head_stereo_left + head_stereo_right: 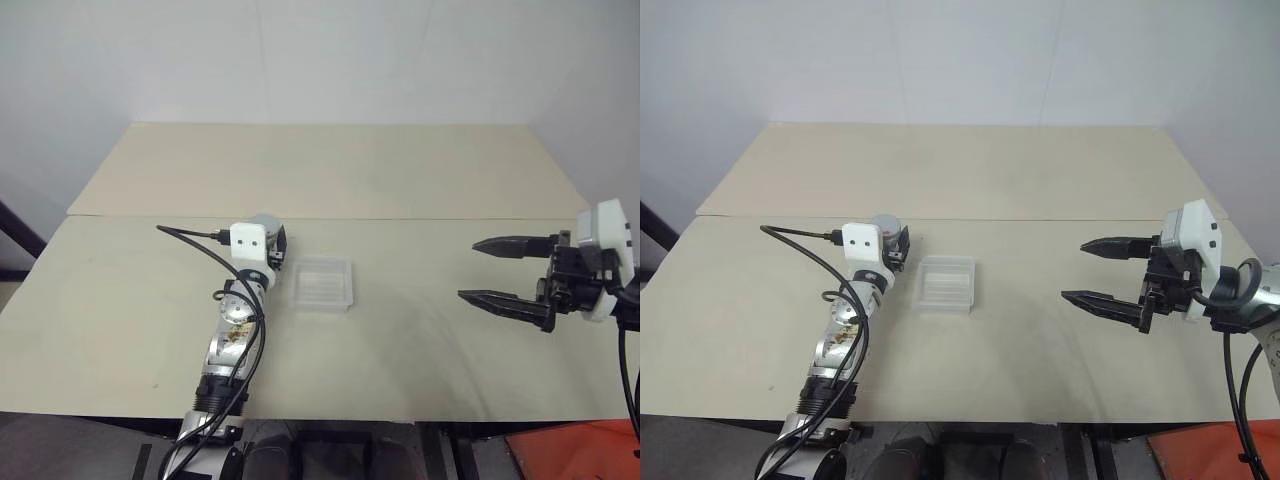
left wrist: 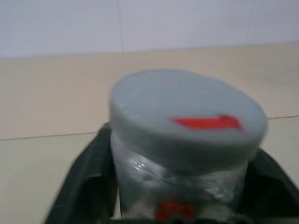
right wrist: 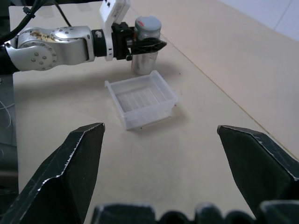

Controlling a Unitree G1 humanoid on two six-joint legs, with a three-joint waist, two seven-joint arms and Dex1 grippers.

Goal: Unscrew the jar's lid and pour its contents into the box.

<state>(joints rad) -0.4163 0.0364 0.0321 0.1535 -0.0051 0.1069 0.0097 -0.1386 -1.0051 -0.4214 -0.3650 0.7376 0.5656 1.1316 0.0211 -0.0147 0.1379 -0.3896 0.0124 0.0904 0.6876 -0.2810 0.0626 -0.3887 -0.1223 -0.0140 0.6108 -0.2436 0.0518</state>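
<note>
The pale beige bench (image 1: 420,330) carries a clear square plastic box (image 1: 323,284) mid-bench. Beside it, toward the bench's left edge, the left gripper (image 3: 148,45) clasps the small grey-lidded jar (image 3: 145,46). The right gripper (image 1: 505,270) hangs spread, empty. A loose clasp could let the jar spin during unscrewing.

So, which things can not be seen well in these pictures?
- The contents: hidden inside the jar, under the lid.
- Jar's lower body: in the left eye view, covered by the left gripper and its wrist camera; in the left wrist view, cut off and blurred.
- The label's text: too small or blurred.
- The box: clear plastic, so its depth is hard to judge.
</note>
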